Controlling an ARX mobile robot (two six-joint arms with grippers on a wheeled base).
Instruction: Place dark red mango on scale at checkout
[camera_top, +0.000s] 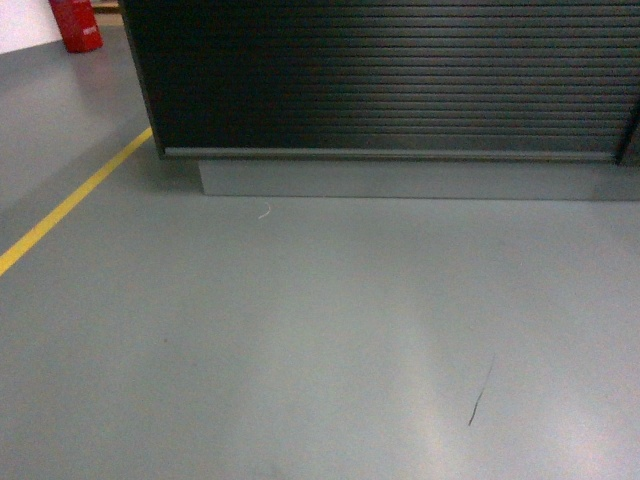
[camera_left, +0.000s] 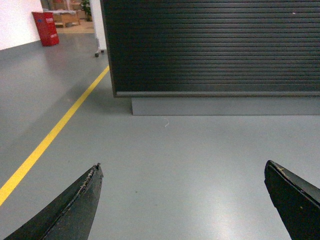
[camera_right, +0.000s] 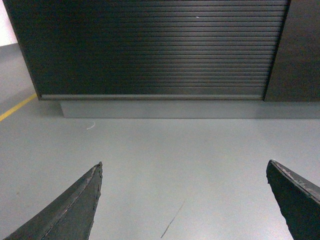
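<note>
Grey floor filled your head view. Nearest you, the left claw and the right claw each hung above that floor with fingers spread wide and nothing between them. Farther on, a yellow line ran along the left. Beyond stood the checkout, ribbed front over a grey plinth. You could see neither mango nor scale.
</note>
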